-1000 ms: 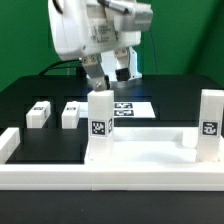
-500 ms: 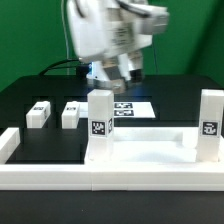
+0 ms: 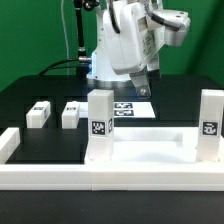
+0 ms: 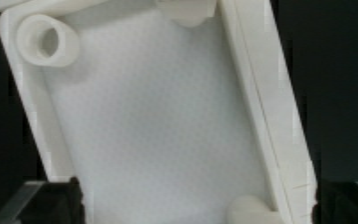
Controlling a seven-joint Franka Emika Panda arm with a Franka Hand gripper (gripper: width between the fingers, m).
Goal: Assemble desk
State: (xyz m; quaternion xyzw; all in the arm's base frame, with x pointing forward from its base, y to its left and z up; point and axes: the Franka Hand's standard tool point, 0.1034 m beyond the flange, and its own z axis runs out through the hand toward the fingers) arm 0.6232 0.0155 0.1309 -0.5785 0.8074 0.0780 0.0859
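Observation:
The desk's white tabletop lies at the front, with two tagged legs standing upright on it: one near the middle and one at the exterior view's right. Two loose legs lie on the black table at the left. My gripper hangs open and empty, above and behind the middle leg and apart from it. In the wrist view the tabletop fills the picture, with a round socket and a raised rim. The gripper shows only as dark fingers at the picture's two corners.
The marker board lies flat behind the middle leg, under the arm. A low white border wall runs along the front and turns back at the left. A green backdrop stands behind the table.
The arm has moved away from the middle upright leg and swung toward the exterior view's right. The leg stays standing. The jaws stay open.

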